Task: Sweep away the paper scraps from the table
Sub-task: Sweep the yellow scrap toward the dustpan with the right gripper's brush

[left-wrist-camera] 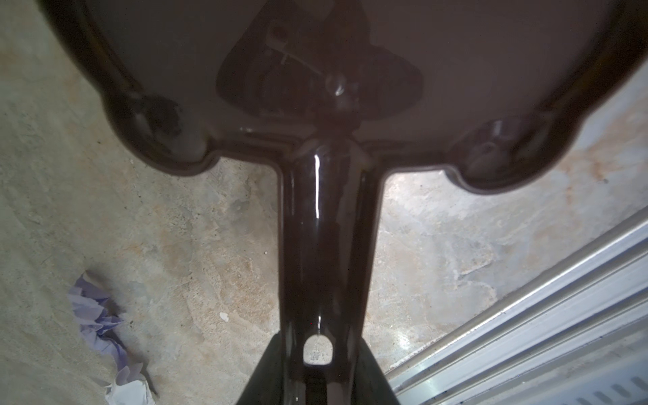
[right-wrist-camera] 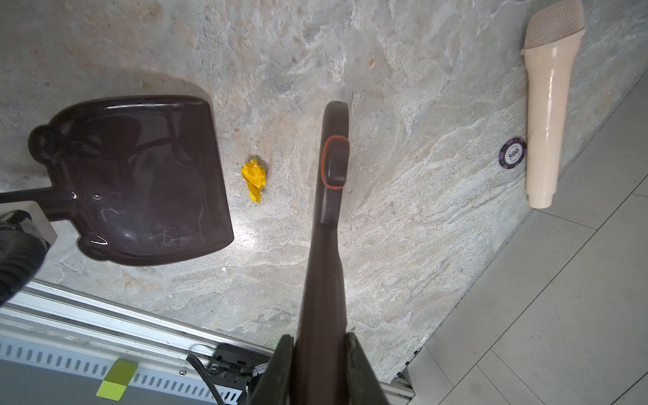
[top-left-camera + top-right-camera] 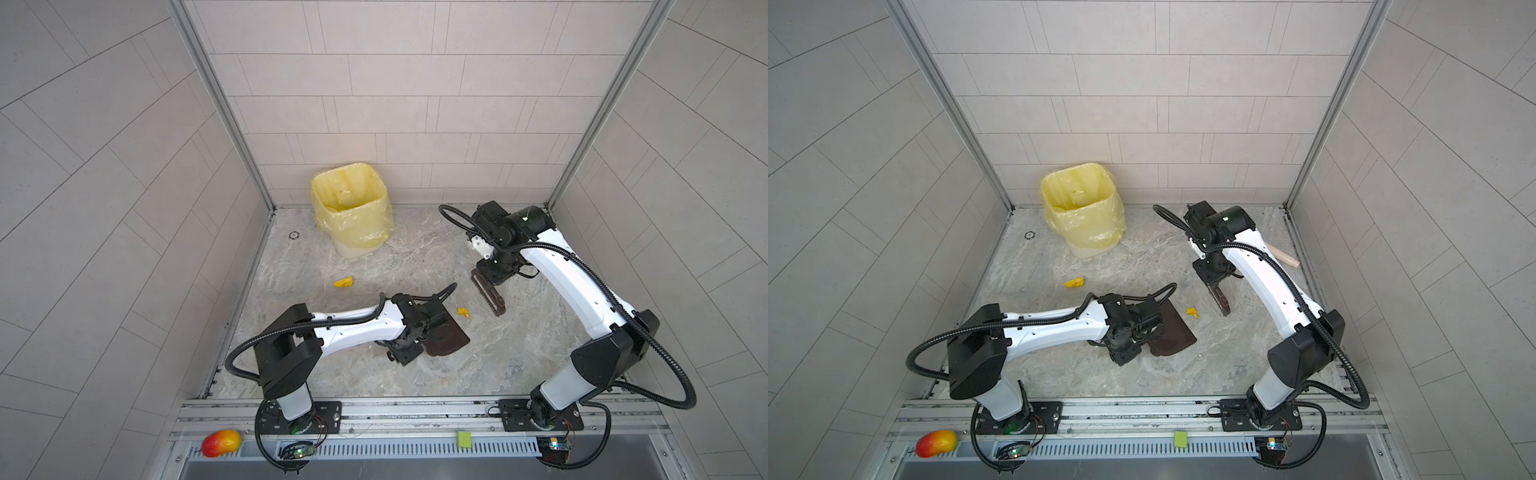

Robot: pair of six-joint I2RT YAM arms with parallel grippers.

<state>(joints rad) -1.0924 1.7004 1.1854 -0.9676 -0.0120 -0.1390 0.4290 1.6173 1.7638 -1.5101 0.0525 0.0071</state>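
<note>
Left gripper (image 1: 317,380): closed tight on the handle of the dark dustpan (image 3: 446,337), which sits low on the table (image 3: 374,370). Lilac and white scraps (image 1: 101,326) lie beside that handle, outside the pan. One yellow scrap (image 2: 254,179) rests on the table between the pan's open edge and the brush (image 2: 329,210), touching neither. Right gripper (image 2: 321,375): clamped on the brush handle, nothing else held. Farther back, a second yellow scrap (image 3: 343,282) lies alone, near the yellow-lined bin (image 3: 351,216) against the back wall.
</note>
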